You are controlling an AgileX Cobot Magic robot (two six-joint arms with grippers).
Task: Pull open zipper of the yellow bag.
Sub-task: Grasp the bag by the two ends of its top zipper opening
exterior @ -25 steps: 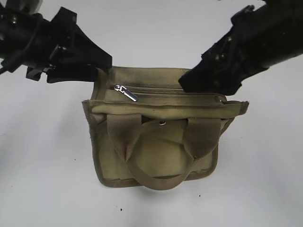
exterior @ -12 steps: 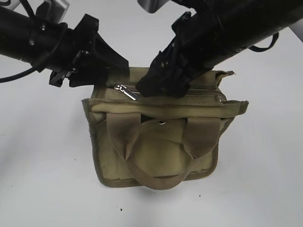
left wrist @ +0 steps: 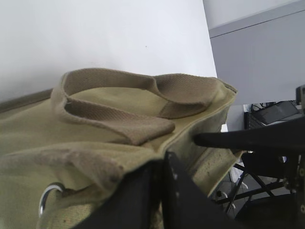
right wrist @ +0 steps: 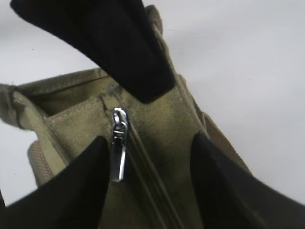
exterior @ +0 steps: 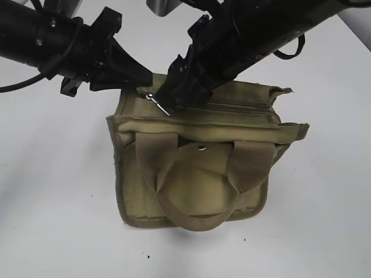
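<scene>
The yellow bag (exterior: 197,185) stands on the white table with its two handles to the front. Its zipper (exterior: 232,113) runs along the top and is closed. The silver pull tab (exterior: 157,104) lies at the left end. My left gripper (exterior: 138,81) is shut on the bag's back-left top edge (left wrist: 143,167). My right gripper (exterior: 169,101) hovers open over the zipper's left end. In the right wrist view the pull tab (right wrist: 118,148) lies beside one finger of the right gripper (right wrist: 148,143), with nothing clamped.
A round silver snap button (exterior: 202,147) sits on the bag's front between the handles. A metal ring (left wrist: 45,198) shows on the bag's side. Both black arms crowd above the bag's top. White table (exterior: 52,202) surrounds the bag.
The right gripper swept left along the bag's top to the pull tab and narrowed. The left gripper came in and closed on the bag's corner. The bag shifted slightly.
</scene>
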